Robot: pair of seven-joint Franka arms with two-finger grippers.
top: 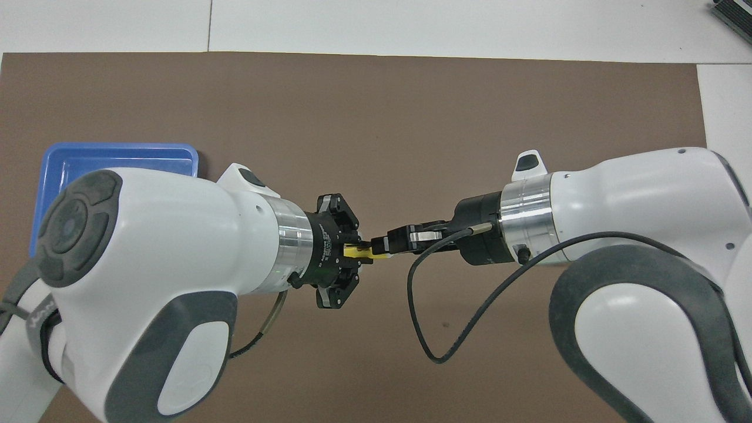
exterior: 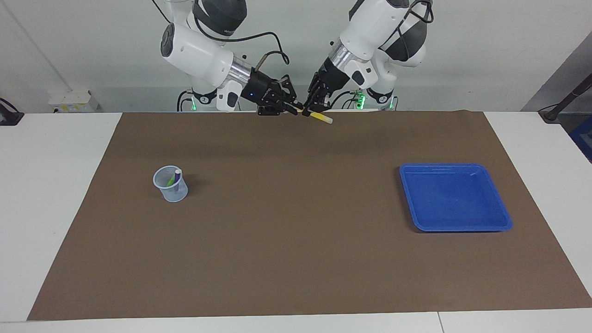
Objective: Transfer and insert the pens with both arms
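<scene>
Both tools meet in the air over the brown mat's (exterior: 296,222) edge closest to the robots, about midway along that edge. The yellow pen (exterior: 319,117) is held between them, tilted, pale cap end pointing down toward the left arm's end of the mat. Left tool (exterior: 309,111) is closed tight on the yellow pen; in the overhead view the pen (top: 358,252) pokes out of it. Right tool (exterior: 292,108) is still closing on the pen's other end, so only the left grips it firmly.

Clear cup (exterior: 170,184) stands on the mat toward the right arm's end, with the green pen (exterior: 171,181) and the purple pen (exterior: 177,176) upright inside, leaning on the cup wall. Blue tray (exterior: 455,197) sits on the mat toward the left arm's end, well apart from the cup. The mat lies on the white table (exterior: 55,185).
</scene>
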